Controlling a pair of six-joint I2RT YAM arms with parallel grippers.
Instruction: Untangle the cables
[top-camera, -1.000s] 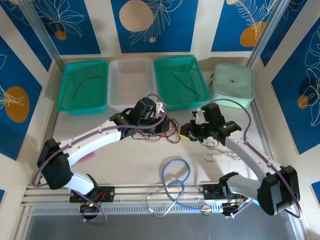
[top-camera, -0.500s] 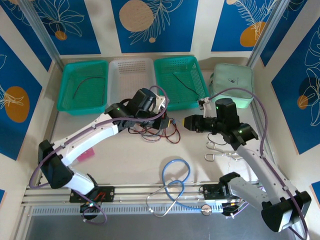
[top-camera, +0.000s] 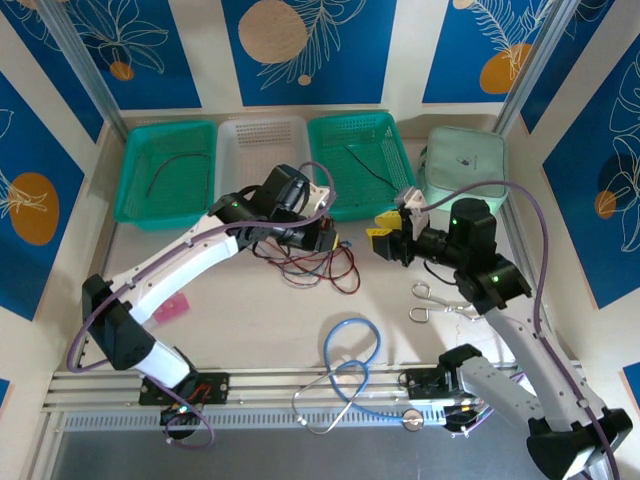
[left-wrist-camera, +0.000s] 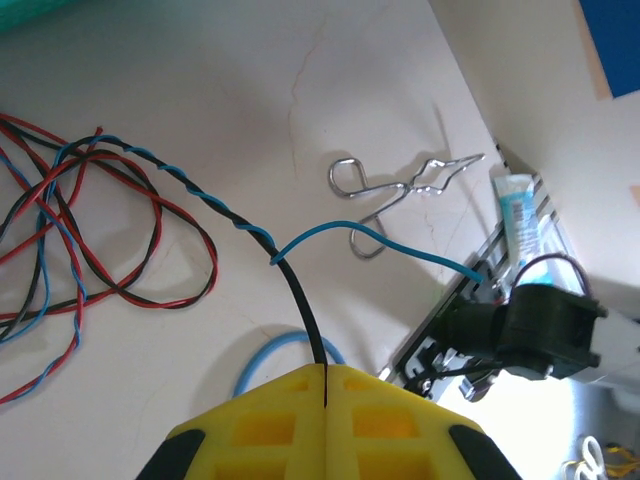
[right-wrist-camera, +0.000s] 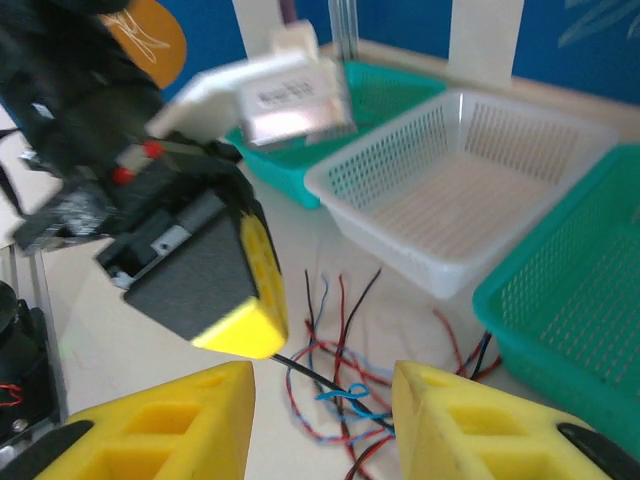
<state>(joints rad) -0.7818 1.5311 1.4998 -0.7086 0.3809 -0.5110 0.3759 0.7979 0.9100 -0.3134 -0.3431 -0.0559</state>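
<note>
A green basket (top-camera: 165, 172) and a white basket (top-camera: 262, 150) stood at the back. The left gripper (left-wrist-camera: 327, 385) pinched one black strand of the cables (top-camera: 318, 264), which lay tangled between both arms. The right gripper (right-wrist-camera: 320, 400) stood partly open and empty, near metal forceps (top-camera: 440, 297). The table (top-camera: 250, 320) was pale, and the walls (top-camera: 310, 40) were blue with leaf prints.

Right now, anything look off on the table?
Yes: the cables are one red-black-blue snarl in front of the white basket, and the black wire pinched in the shut left gripper has a blue wire spiralled round it. The light-blue tube loop also lies across the near rail.
</note>
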